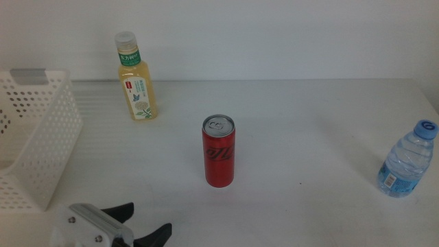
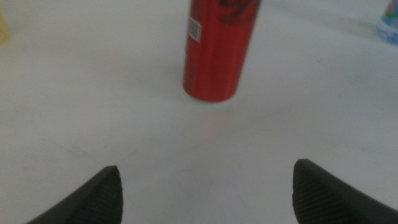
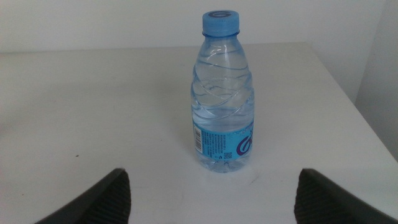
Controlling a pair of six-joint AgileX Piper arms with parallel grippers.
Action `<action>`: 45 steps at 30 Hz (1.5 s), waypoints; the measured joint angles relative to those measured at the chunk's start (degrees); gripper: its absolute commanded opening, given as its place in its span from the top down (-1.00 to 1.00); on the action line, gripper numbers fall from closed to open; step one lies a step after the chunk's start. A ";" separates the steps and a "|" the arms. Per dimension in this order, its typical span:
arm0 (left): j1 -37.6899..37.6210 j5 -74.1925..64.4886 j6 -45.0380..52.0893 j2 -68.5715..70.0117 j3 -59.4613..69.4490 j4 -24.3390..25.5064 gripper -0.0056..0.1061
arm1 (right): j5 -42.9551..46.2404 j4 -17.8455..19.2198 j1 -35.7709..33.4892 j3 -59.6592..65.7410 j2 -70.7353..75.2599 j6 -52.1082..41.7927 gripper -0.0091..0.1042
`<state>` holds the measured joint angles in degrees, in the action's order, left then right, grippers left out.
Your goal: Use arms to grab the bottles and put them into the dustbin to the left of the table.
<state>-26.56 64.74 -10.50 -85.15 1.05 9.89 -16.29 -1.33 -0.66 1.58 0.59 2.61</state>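
- Here the white table (image 1: 309, 123) carries three drink containers, all upright and well apart from one another.
- The slim red can (image 1: 219, 151) stands near the middle of the table, its silver top with pull tab facing up.
- The yellow tea bottle (image 1: 137, 79) stands far back and to the left, close to the table's far edge, with a pale cap and a green-white label.
- The small clear water bottle (image 1: 406, 160) with a blue cap stands at the right side of the table, near its right edge.
- The white perforated dustbin (image 1: 41, 137) sits at the left edge, a grey handle at its far rim; nothing shows inside the part in view.
- The left gripper (image 2: 205, 193) is low at the near left of the table, its jaws spread wide and holding nothing, with the red can (image 2: 217, 50) ahead of it and apart from it.
- The right gripper (image 3: 211, 196) is released too, jaws wide apart and empty, facing the water bottle (image 3: 222, 93), which stands between the lines of the two jaws but farther off, untouched.
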 measured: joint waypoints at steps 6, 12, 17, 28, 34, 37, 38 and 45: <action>0.00 0.28 -0.55 -1.01 -0.31 0.97 -0.72 | 0.00 0.00 0.00 0.00 0.00 0.00 -0.48; 0.00 0.28 -0.67 -1.01 -0.31 0.02 -0.72 | 0.00 0.00 0.00 0.00 0.00 0.00 -0.48; 0.00 0.28 -1.69 -1.01 -0.31 -0.04 -0.72 | 0.00 0.00 0.00 0.00 0.00 0.00 -0.48; 0.00 0.33 -2.15 -1.32 -0.31 -3.32 -0.72 | 0.00 0.00 0.00 0.00 0.00 0.00 -0.48; 0.00 0.33 -2.03 -1.32 -2.06 1.14 -0.69 | 0.00 0.00 0.00 0.00 0.00 0.00 -0.48; 0.00 0.33 -2.03 -1.40 -4.75 2.66 -0.69 | 0.00 0.00 0.00 0.00 0.00 0.00 -0.48; 0.00 0.33 -2.03 -1.39 -5.66 3.23 -0.69 | 0.00 0.00 0.00 0.00 0.00 0.00 -0.48; 0.00 -3.22 -2.23 -1.46 -14.26 6.25 -0.69 | 0.00 0.00 0.00 0.00 0.00 0.00 -0.48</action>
<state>-26.56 61.53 -12.73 -86.61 -13.22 16.14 -16.29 -1.33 -0.66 1.58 0.59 2.61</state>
